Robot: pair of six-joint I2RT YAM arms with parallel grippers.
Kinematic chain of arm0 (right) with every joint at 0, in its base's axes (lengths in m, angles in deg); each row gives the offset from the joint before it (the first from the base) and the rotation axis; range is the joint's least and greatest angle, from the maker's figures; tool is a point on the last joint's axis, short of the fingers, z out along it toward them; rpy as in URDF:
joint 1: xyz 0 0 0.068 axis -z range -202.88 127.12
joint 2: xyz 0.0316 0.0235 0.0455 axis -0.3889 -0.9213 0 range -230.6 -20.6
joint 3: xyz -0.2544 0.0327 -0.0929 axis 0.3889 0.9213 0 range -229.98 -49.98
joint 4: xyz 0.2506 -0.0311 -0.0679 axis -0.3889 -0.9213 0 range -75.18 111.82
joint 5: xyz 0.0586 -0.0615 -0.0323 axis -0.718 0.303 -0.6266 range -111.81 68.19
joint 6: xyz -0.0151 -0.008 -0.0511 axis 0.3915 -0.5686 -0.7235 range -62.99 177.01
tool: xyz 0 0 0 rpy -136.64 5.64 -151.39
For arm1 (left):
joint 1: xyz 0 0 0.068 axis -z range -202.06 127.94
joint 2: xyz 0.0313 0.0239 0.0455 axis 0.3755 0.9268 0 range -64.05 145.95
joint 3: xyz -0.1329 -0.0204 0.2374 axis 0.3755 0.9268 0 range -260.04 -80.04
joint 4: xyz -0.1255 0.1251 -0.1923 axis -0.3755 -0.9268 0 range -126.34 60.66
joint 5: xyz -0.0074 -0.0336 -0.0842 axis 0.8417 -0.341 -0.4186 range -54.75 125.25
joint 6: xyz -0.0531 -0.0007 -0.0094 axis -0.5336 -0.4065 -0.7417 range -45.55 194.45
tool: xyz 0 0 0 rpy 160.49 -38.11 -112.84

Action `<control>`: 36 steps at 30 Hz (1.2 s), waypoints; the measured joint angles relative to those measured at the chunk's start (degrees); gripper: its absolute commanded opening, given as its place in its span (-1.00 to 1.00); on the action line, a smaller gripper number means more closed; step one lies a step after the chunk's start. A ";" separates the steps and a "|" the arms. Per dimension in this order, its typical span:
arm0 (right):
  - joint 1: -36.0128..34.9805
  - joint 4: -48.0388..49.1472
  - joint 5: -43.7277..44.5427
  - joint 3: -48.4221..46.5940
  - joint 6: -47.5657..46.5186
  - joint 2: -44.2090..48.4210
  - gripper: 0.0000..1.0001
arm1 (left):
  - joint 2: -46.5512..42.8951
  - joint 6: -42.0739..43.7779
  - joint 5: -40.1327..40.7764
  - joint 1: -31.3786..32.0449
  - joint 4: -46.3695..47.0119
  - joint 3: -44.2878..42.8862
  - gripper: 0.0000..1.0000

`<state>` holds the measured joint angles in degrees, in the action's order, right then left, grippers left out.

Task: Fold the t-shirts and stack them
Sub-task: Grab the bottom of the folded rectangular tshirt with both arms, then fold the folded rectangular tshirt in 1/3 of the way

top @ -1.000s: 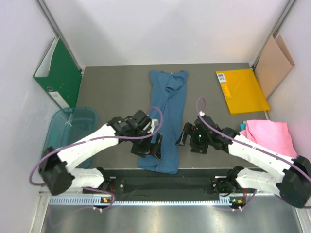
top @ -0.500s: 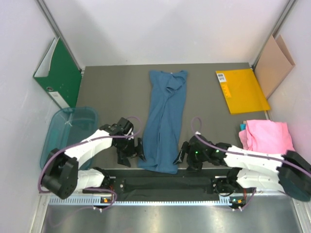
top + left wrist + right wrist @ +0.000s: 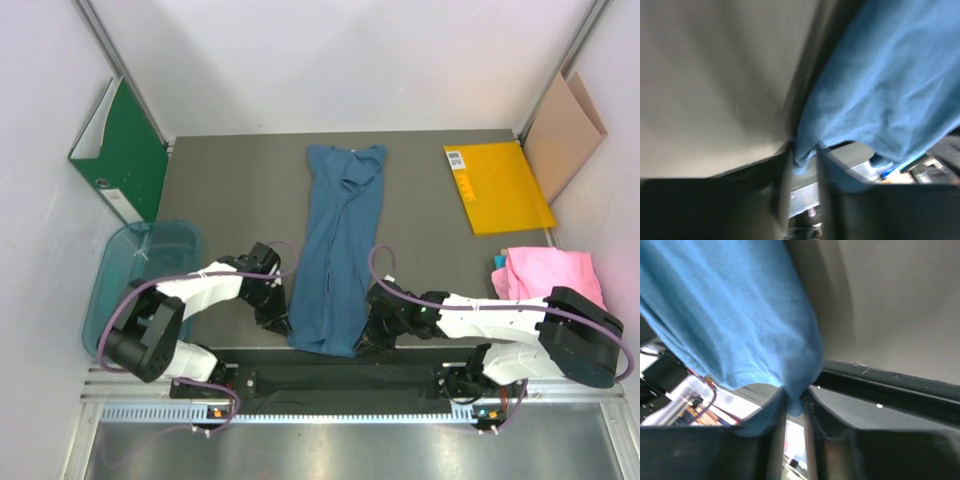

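Note:
A dark blue t-shirt [image 3: 337,243] lies folded into a long strip down the middle of the grey table, collar at the far end. My left gripper [image 3: 287,325] is shut on the strip's near left corner, and blue cloth [image 3: 802,159] is pinched between its fingers. My right gripper [image 3: 364,335] is shut on the near right corner; the cloth [image 3: 796,402] bunches between its jaws. A pink t-shirt [image 3: 556,280] lies folded at the right edge, with a bit of teal cloth [image 3: 498,263] beside it.
A green binder [image 3: 118,152] leans on the left wall. A clear teal bin [image 3: 115,283] sits at the left. An orange folder [image 3: 496,185] lies at the far right, with brown cardboard [image 3: 564,135] against the right wall. The table's near edge [image 3: 340,357] runs just below both grippers.
Both grippers came down toward the near edge of the table and closed from wide open onto the near corners of the blue t-shirt.

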<state>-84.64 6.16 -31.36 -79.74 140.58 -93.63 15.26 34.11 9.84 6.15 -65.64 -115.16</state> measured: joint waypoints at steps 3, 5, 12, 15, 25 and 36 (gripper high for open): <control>-0.02 0.55 0.22 0.02 0.20 0.00 -1.00 | 1.77 0.35 -1.29 -0.02 1.14 0.22 -1.00; -0.02 0.48 0.33 -0.02 0.04 0.02 -1.00 | 1.81 0.44 -2.05 -0.02 1.42 0.35 -1.00; -0.02 -5.18 1.09 -2.73 -2.16 2.34 -1.00 | -2.45 1.86 -5.62 -0.04 -2.29 -0.55 -1.00; 0.00 -8.55 1.95 -6.12 -4.17 3.56 -1.00 | -3.78 3.06 -6.23 -0.02 -6.58 -4.31 -1.00; 9.57 -19.04 5.97 -21.42 -17.11 3.93 -1.00 | 0.98 4.52 -3.50 -0.15 -12.35 -28.15 -1.00; 25.62 -21.88 6.05 -36.74 -39.01 -10.73 -1.00 | 20.76 4.59 -1.29 -2.82 -12.59 -49.05 -1.00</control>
<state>-59.02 -15.72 -25.30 -116.48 101.57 -104.37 36.03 38.70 8.55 3.33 -78.23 -164.21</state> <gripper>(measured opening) 0.011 0.015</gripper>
